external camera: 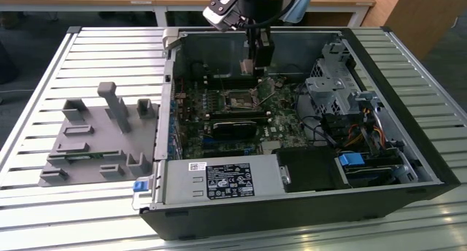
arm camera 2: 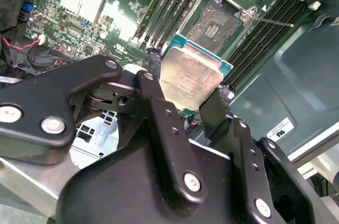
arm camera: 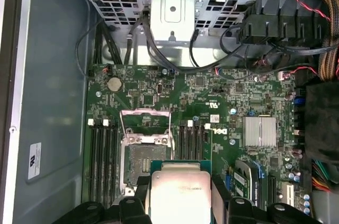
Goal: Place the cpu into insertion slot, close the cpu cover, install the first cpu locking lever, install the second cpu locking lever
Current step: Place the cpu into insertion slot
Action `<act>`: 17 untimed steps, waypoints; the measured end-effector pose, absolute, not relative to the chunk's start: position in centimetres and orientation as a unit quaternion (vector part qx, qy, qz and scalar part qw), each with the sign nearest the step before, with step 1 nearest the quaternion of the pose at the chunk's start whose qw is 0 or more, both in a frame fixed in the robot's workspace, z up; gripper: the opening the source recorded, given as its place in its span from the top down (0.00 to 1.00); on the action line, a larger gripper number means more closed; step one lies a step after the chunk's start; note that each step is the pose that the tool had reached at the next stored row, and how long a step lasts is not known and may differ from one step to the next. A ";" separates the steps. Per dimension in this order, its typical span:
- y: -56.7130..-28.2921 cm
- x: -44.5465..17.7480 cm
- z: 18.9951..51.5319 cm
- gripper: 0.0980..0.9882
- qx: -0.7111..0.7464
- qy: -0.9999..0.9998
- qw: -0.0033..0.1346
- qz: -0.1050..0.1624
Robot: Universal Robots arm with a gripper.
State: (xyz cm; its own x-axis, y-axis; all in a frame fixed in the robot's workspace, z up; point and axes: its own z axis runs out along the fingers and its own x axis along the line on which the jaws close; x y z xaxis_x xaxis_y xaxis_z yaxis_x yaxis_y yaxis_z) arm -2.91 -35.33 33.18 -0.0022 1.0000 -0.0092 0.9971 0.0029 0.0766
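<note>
My gripper [arm camera 2: 185, 83] is shut on the cpu [arm camera 2: 192, 75], a small square chip with a silver-grey top and green edge, gripped by two opposite sides. It hangs above the motherboard, a little off to one side of the insertion slot [arm camera 2: 214, 23], which lies uncovered with its contacts showing. In the first wrist view the cpu [arm camera: 177, 192] sits between the black fingers [arm camera: 139, 195], beside the insertion slot [arm camera: 142, 168]. The cpu cover [arm camera: 145, 123] is swung up and open. In the exterior view my gripper [external camera: 250, 69] hovers inside the case just behind the insertion slot [external camera: 239, 99].
The open computer case [external camera: 408, 152] lies on a slatted metal table. Near the socket are memory slots [arm camera: 100, 155], a black card [external camera: 237, 128], a drive cage [external camera: 332, 92] with cables, and a white-labelled grey box [external camera: 219, 180]. A grey fixture [external camera: 95, 136] sits at the exterior view's left.
</note>
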 end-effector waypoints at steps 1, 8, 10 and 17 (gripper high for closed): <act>-35.3 -2.9 33.1 0.50 0.706 0.707 0.030 0.024; -35.3 -2.9 32.8 0.50 0.706 0.708 0.030 0.024; -35.3 -2.9 32.8 0.50 0.706 0.707 0.030 0.024; -35.3 -2.9 32.5 0.50 0.706 0.707 0.030 0.024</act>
